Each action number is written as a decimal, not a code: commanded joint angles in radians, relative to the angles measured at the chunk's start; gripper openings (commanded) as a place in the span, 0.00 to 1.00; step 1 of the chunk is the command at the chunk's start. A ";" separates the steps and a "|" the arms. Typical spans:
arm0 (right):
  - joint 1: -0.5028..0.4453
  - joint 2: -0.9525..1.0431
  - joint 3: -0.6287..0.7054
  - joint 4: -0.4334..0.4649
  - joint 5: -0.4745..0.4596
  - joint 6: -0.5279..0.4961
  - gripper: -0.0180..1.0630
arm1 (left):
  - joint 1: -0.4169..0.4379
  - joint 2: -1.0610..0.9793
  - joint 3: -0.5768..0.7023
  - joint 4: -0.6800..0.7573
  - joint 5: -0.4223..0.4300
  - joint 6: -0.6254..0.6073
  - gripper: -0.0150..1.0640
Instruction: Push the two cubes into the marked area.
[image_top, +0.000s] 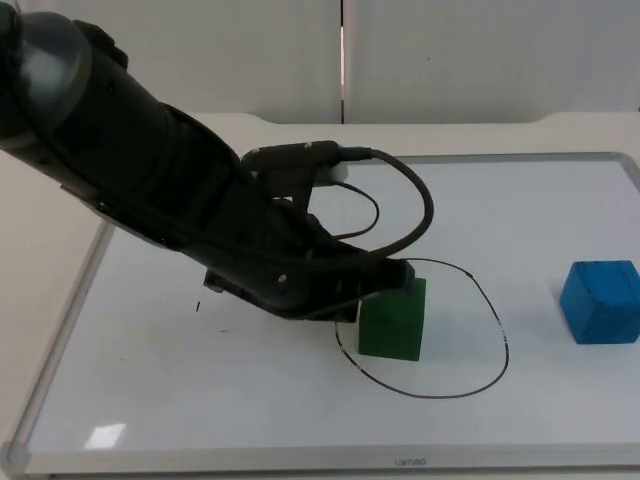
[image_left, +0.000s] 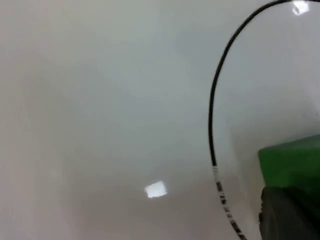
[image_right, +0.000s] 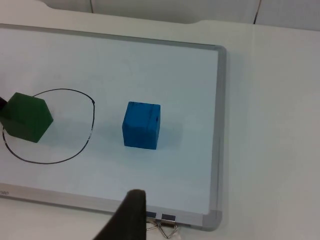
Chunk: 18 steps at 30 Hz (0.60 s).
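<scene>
The left arm (image_top: 150, 170) is black throughout, built of thick, rounded, tube-like links with a dull sheen that catches grey light along their upper curves. Its uppermost link ends in a smooth domed cap, greyer than the rest. Toward the wrist the casing turns angular and flatter, with hard edges and stepped plates, and a few small pale screws (image_top: 283, 278) dot the housing. The left gripper (image_top: 388, 282) is a blunt black block with a matte, slightly grainy face. The right gripper (image_right: 127, 217) shows in its wrist view as a dark, tapering wedge with a rounded tip.
</scene>
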 joint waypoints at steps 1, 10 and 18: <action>-0.001 -0.004 0.007 -0.004 -0.005 0.002 0.99 | 0.020 -0.034 -0.003 0.045 -0.020 0.001 0.01; -0.001 -0.004 0.007 -0.004 -0.005 0.002 0.99 | 0.078 -0.258 -0.003 0.170 -0.030 0.001 0.01; -0.001 -0.004 0.007 -0.004 -0.005 0.002 0.99 | 0.074 -0.525 -0.003 0.234 0.073 -0.001 0.01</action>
